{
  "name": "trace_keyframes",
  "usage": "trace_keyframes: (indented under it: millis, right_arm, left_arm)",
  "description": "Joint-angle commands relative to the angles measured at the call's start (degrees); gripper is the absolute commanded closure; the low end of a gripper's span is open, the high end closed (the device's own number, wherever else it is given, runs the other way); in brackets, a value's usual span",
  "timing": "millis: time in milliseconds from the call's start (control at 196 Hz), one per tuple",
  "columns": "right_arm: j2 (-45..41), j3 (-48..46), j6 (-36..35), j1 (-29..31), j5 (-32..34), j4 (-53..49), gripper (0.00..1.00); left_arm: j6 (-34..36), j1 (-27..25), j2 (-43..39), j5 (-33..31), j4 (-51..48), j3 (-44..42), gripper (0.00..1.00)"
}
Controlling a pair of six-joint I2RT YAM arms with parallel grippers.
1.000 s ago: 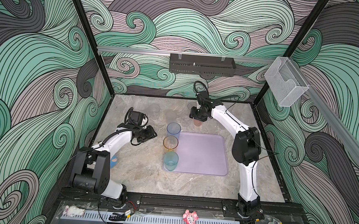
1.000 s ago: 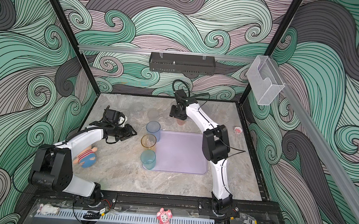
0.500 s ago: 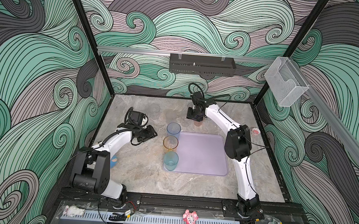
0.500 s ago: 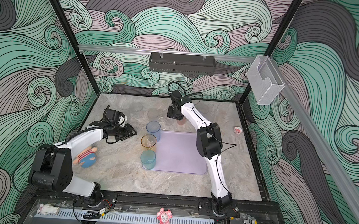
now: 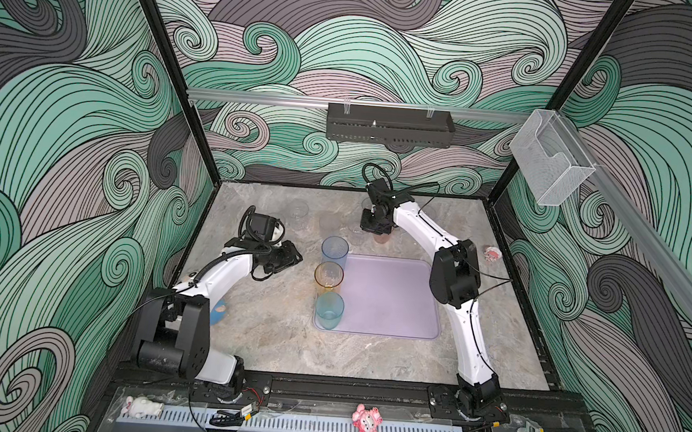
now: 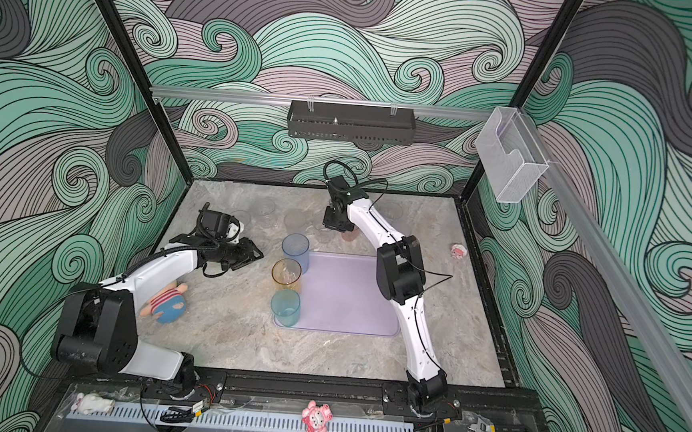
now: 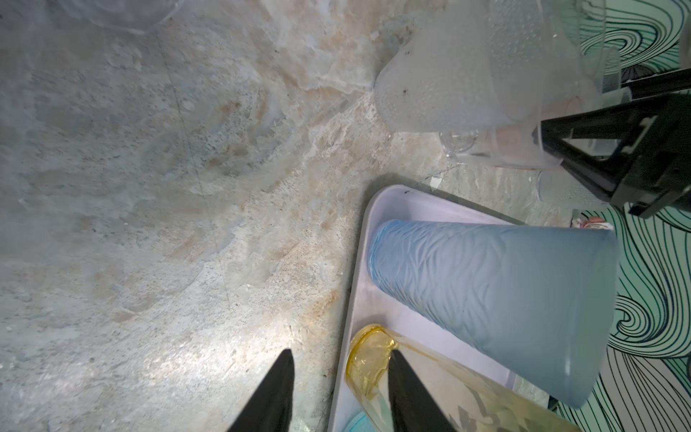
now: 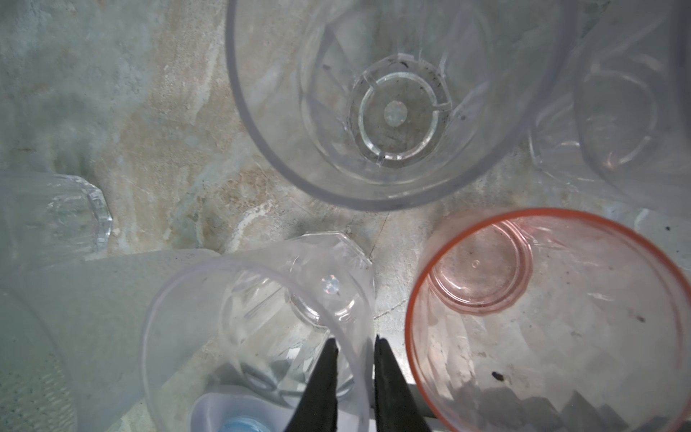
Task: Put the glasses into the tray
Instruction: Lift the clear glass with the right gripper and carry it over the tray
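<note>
The lilac tray (image 5: 392, 303) (image 6: 350, 305) lies mid-table. Along its left side stand a tall blue glass (image 5: 335, 249) (image 7: 486, 291), an amber glass (image 5: 328, 276) (image 7: 368, 355) and a teal glass (image 5: 329, 309). Behind the tray, my right gripper (image 5: 374, 227) (image 8: 355, 344) is shut on the wall of a small clear glass (image 8: 261, 299), one finger inside it and one outside. A short pink glass (image 8: 542, 318) (image 5: 382, 238) stands right beside it. My left gripper (image 5: 291, 257) (image 7: 342, 359) hangs open left of the tray, holding nothing.
More clear glasses (image 5: 298, 213) (image 8: 392, 104) and a frosted glass (image 5: 329, 222) (image 7: 448, 86) crowd the back of the table. A striped plush doll (image 6: 165, 304) lies by the left arm. A small pink toy (image 5: 491, 253) sits at the right. A wire-mesh basket (image 5: 550, 160) hangs on the right wall.
My right gripper has shifted slightly left from the pink glass and its jaws have closed on the clear glass's wall. The left arm has not moved.
</note>
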Motion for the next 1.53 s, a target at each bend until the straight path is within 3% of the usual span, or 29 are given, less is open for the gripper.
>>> trace_keyframes:
  millis: [0, 617, 918, 1117, 1525]
  right_arm:
    - [-3.41, -1.41, -0.93, -0.51, 1.17, -2.12, 0.86]
    - [-19.55, -12.05, -1.86, -0.61, 3.52, -1.85, 0.94]
    - [-31.50, -25.36, -2.20, -0.14, 1.72, -1.34, 0.94]
    - [-38.64, -36.39, -1.76, 2.09, 3.28, 0.18, 0.94]
    - [-29.62, -34.37, -4.52, 7.55, 7.83, 1.64, 0.95]
  left_arm:
    - [1.05, -0.19, -2.78, -1.79, -1.26, 0.65, 0.56]
    - [0.73, -0.53, -4.60, -1.79, -0.82, -0.34, 0.56]
    - [2.88, -5.99, -5.38, -7.65, -3.99, 0.24, 0.56]
    - [-0.73, -8.38, -7.70, -9.12, -2.29, -4.25, 0.56]
    - [-3.39, -14.87, -3.24, -11.38, 0.90, -4.46, 0.56]
